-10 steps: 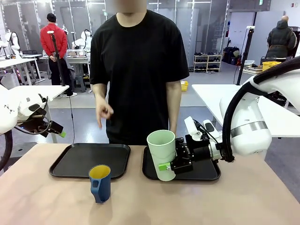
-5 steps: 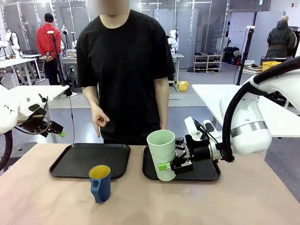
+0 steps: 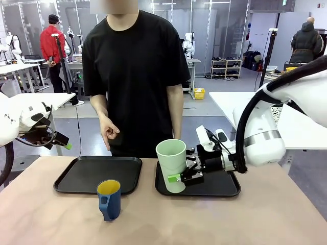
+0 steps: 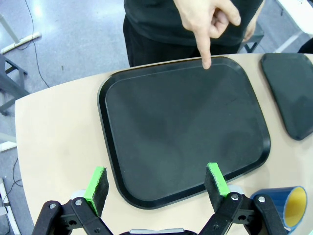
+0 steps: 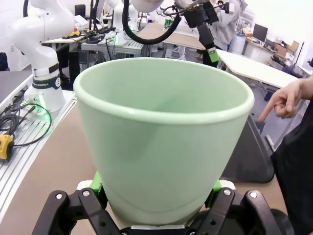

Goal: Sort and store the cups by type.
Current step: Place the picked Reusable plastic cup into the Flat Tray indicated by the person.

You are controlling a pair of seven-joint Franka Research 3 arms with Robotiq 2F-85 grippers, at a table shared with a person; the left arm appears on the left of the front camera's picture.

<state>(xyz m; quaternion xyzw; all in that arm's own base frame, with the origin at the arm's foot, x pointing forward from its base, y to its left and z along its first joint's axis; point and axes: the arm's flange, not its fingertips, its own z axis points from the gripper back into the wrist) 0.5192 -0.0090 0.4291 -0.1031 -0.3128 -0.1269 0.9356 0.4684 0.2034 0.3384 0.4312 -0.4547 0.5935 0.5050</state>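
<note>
The tumbler (image 3: pixel 171 158) sits between the right tool's (image 3: pixel 176 178) fingers, at the right tray's (image 3: pixel 225 190) near corner. The mug (image 3: pixel 109 199) stands on the surface (image 3: pixel 230 219) to that tool's left, before the left tray (image 3: pixel 82 176).

Left fingers (image 4: pixel 96 188) apart, right fingers (image 3: pixel 174 178) clamped.

White right arm (image 3: pixel 263 138), black cable (image 3: pixel 243 127), black left hand (image 4: pixel 156 182), green pads (image 4: pixel 98 183).

Tan table (image 3: pixel 46 219), left black tray (image 3: pixel 76 179), right black tray (image 3: pixel 225 187), blue mug (image 3: pixel 109 199)
</note>
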